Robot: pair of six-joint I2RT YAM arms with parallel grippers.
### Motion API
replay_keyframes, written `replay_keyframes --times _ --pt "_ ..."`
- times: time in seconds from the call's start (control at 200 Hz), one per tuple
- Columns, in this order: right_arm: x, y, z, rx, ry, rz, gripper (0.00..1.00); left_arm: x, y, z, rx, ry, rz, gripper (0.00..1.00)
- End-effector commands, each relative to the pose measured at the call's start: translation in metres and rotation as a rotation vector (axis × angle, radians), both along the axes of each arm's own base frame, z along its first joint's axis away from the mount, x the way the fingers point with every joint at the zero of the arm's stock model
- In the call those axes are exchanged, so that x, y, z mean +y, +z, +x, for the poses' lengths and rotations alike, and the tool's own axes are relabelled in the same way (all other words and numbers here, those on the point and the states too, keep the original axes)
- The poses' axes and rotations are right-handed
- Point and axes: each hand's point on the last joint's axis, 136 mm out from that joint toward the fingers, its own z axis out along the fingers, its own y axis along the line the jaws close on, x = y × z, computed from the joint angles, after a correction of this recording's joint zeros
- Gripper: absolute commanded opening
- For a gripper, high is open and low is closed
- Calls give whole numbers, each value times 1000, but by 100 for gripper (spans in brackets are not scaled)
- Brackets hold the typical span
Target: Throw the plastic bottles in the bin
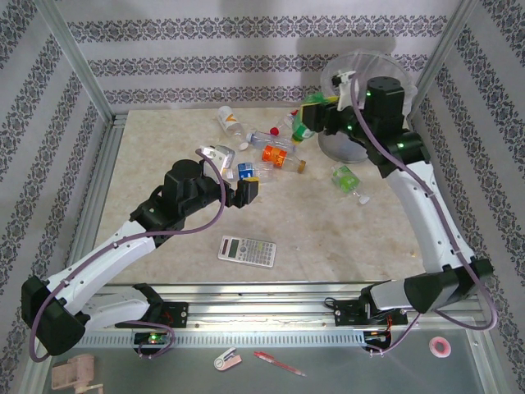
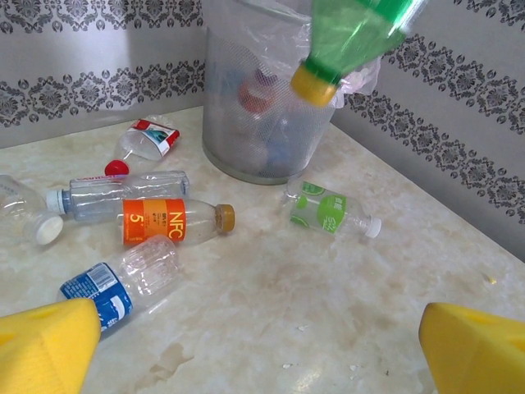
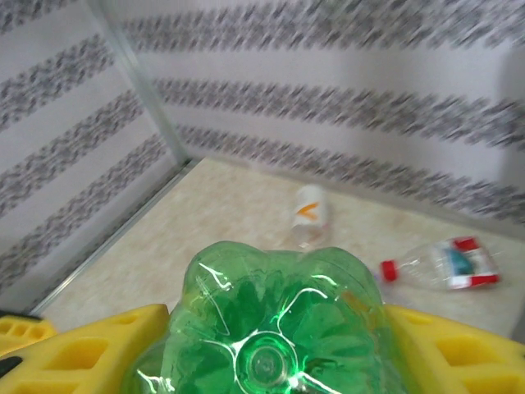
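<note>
My right gripper (image 1: 316, 121) is shut on a green plastic bottle (image 1: 308, 115), held in the air beside the bin (image 1: 338, 149), a round grey wastebasket with a whitish bag. The right wrist view has the bottle's base (image 3: 275, 328) between the yellow fingers (image 3: 82, 353). My left gripper (image 1: 248, 190) stands open over bare table, with its fingers (image 2: 45, 349) wide apart and nothing between them. Ahead of it lie a blue-labelled bottle (image 2: 115, 287), an orange-labelled one (image 2: 164, 222), a clear one (image 2: 115, 193), a red-labelled one (image 2: 148, 141) and a green-labelled one (image 2: 328, 209). Several bottles show inside the bin (image 2: 262, 107).
A white bottle with an orange mark (image 1: 231, 121) lies near the back wall. A grey calculator (image 1: 247, 250) sits near the front edge. A metal frame and patterned walls close the table in. A pen (image 1: 279, 363) and a tape roll (image 1: 441, 346) lie on the near ledge.
</note>
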Motion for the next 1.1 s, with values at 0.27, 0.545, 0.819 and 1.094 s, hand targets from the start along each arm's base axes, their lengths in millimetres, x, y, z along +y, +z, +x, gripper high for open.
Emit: replay_keyframes --times 0.27,0.545,0.819,1.094 --pt "-82 100 -1 -357 -291 -23 30 -2 15 3 -47 21 -47 100" --pt "-109 154 -15 -556 -395 -31 27 1 13 4 -43 42 -50 100" --pt "-117 192 -30 -715 -442 -34 24 1 14 4 -49 39 -52 100" --pt "-128 213 -47 -834 -506 -28 22 -1 16 6 -59 39 -46 100"
